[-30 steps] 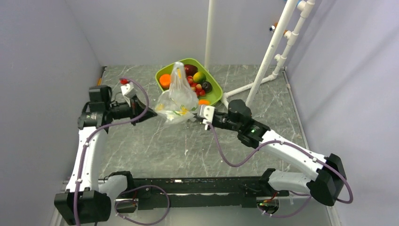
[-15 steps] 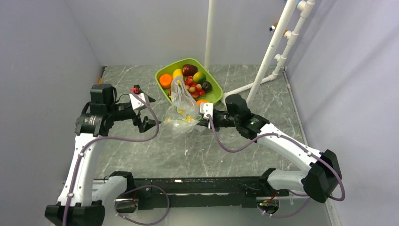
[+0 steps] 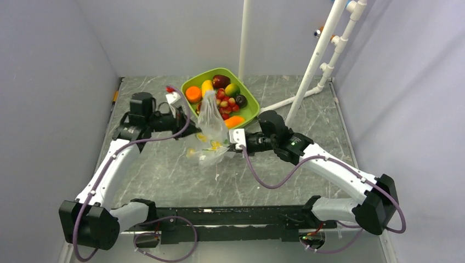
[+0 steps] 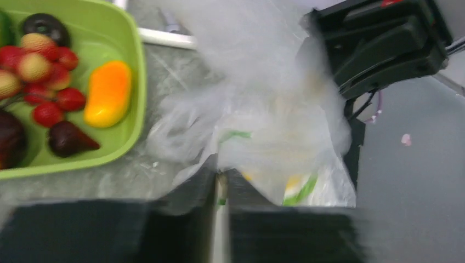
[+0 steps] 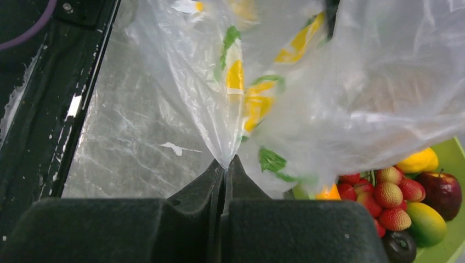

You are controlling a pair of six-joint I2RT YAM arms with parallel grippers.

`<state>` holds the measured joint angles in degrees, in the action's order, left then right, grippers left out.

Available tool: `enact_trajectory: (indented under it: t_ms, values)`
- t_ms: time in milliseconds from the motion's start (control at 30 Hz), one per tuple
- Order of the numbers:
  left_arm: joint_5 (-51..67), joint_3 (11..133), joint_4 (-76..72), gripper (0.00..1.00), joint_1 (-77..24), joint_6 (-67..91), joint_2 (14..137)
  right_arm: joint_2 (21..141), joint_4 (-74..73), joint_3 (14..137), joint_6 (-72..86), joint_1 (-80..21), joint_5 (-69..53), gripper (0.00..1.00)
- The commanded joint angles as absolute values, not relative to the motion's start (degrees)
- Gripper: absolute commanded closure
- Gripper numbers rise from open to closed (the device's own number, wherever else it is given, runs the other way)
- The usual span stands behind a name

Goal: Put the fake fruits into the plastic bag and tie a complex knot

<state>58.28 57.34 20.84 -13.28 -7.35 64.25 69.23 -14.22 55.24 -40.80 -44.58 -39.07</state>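
The clear plastic bag (image 3: 209, 131), printed with yellow and green marks, hangs above the table between my two grippers. My left gripper (image 3: 185, 127) is shut on its left edge; the film shows pinched between the closed jaws in the left wrist view (image 4: 221, 176). My right gripper (image 3: 231, 143) is shut on its right edge, also seen in the right wrist view (image 5: 224, 164). The fake fruits (image 3: 220, 94) lie in the lime green tray (image 3: 249, 113) just behind the bag: an orange, a yellow oblong, a maroon one, a green-yellow one, red berries (image 4: 48, 112). No knot shows.
White pipe stands (image 3: 317, 55) rise at the back right, with a base pipe running along the table beside the tray. A thin white pole (image 3: 244, 38) stands behind the tray. Grey walls close in left and right.
My left arm has swung right and back toward the tray, its gripper closing on the bag's left edge. The bag has lowered and sagged. The right gripper moved slightly lower.
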Motion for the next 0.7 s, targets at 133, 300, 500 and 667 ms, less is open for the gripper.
enact_trajectory:
  t_ms: [133,300,500,667]
  values:
    - [61.39,52.12,16.12,1.00,17.85,21.14,68.34,60.65,-17.27,48.48,-49.54,-37.61,-36.67,1.00]
    - [61.20,40.50,5.92,1.00,19.59,41.00,67.67,64.29,-12.09,49.89,-42.76,-37.22,-30.47,0.39]
    - [57.05,38.29,10.18,1.00,18.93,43.46,66.75,66.77,-8.72,51.35,-38.64,-42.71,-27.84,0.02]
    - [58.58,49.41,21.13,0.53,18.89,14.02,65.58,66.41,-13.68,48.98,-47.85,-42.98,-31.11,0.00]
